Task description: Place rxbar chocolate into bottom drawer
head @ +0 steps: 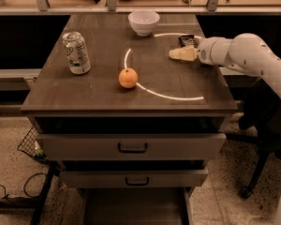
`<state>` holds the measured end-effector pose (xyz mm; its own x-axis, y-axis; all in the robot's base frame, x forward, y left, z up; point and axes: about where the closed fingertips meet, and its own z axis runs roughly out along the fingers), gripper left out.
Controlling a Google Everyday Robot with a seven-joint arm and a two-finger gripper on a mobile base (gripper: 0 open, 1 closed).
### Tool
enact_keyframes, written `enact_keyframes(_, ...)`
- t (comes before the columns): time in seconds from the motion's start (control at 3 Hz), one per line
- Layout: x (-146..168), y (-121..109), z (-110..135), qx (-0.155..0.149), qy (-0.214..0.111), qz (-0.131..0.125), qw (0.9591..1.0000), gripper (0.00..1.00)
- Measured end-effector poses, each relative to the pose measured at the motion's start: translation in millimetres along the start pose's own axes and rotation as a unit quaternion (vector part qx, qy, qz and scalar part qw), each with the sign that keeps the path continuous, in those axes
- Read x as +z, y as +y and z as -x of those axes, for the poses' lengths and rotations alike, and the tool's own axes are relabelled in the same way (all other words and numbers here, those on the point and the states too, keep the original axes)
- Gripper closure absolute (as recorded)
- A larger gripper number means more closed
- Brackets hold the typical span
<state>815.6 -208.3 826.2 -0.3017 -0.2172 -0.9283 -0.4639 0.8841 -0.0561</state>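
**Bar on the far right of the top, gripper beside it, drawer open below**

Nearest: the bottom drawer (131, 209) is pulled out at the foot of the cabinet, a wide shallow tray. No contents can be made out in the part that shows. Above it sit the two upper drawers (132, 146), both closed, with dark handles.

Tabletop (84, 90), mid-depth: an orange (128, 78) sits near the centre and a can (76, 52) stands upright to the left, the two well apart.

Further back on the right, the gripper (180, 54) reaches in low over the top from the white arm (246, 53), pointing left. I cannot tell whether it is open or closed. It appears to have hold of nothing.

Just beyond it lies the rxbar chocolate (186, 40), a small dark flat packet on the table, partly masked by the gripper. I cannot tell whether they touch.

Farthest back is a white bowl (144, 21), near the rear edge.

Handling, as a judgement: the bar is light. Its wrapper is thin and slick and crinkles, while the core is firm but slightly yielding. It lies flat, so there is little height to bite on. The best hold is across the short width at mid-length, coming down from above with the jaws straddling the long edges. A pinch on the end seals would likely slip or let the bar swing. There is no fragility worry, so a moderate squeeze should do.
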Motion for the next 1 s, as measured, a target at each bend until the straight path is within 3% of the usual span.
enact_keyframes(0.67,-1.5,-0.1,4.0,0.000,0.000,0.000,1.0000,0.88)
enact_keyframes(1.0,-2.5,-0.1,7.0,0.000,0.000,0.000,1.0000,1.00)
